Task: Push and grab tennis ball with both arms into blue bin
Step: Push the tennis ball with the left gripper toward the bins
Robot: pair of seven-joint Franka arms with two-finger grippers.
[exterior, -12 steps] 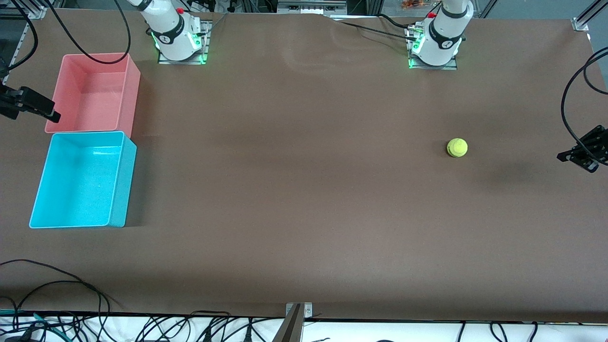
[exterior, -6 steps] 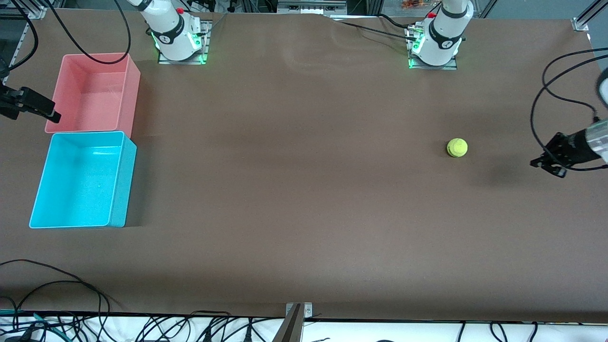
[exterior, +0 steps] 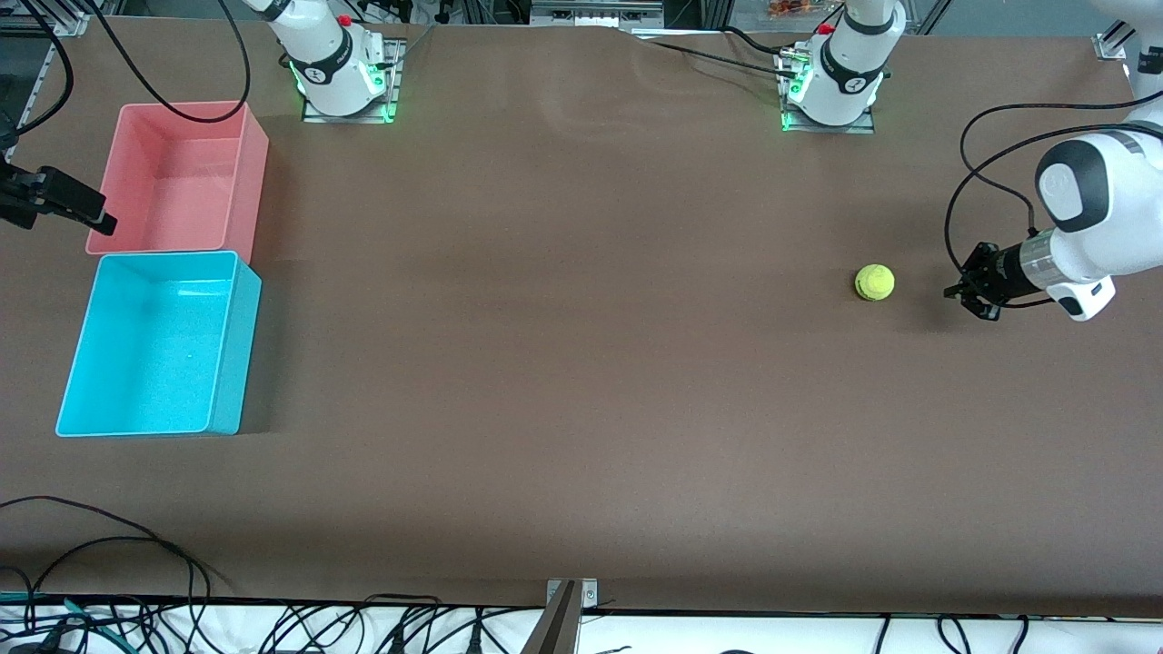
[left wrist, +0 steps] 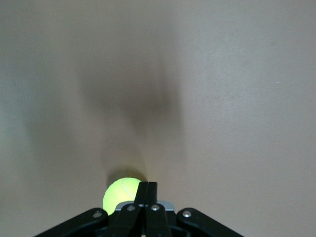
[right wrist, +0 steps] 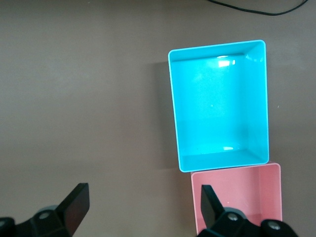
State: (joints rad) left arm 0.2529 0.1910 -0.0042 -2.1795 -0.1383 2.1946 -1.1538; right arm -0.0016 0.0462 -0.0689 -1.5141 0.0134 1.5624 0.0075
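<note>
Right now, at the table:

Ball: the tennis ball (exterior: pixel 874 282) sits on the bare brown table (exterior: pixel 581 363), toward the left arm's end and well apart from both bins. Nothing is touching it.

Left gripper: the left gripper (exterior: pixel 965 292) is low over the table just beside the ball, on the side toward the left arm's end, with its tip aimed at the ball. Its fingers are clenched together with nothing between them. In the left wrist view the pressed-together fingertips (left wrist: pixel 147 190) line up with the ball (left wrist: pixel 120 194), which peeks out partly hidden by them.

Left arm: the left arm (exterior: pixel 1086 209) bends in from the table's edge, a black cable looping off its wrist.

Right gripper: the right gripper (exterior: pixel 77 208) hangs near the outer wall of the pink bin (exterior: pixel 182 177), at the right arm's end of the table. Its fingers (right wrist: pixel 76 205) are spread wide and hold nothing. That arm waits.

Blue bin: the blue bin (exterior: pixel 159 343) stands at the right arm's end, nearer the front camera than the pink bin and just beside it. From the right wrist view it (right wrist: pixel 219 103) shows nothing inside, with the pink bin (right wrist: pixel 237 197) against one short wall.

Cables: black cables (exterior: pixel 109 545) trail along the table edge closest to the front camera.
</note>
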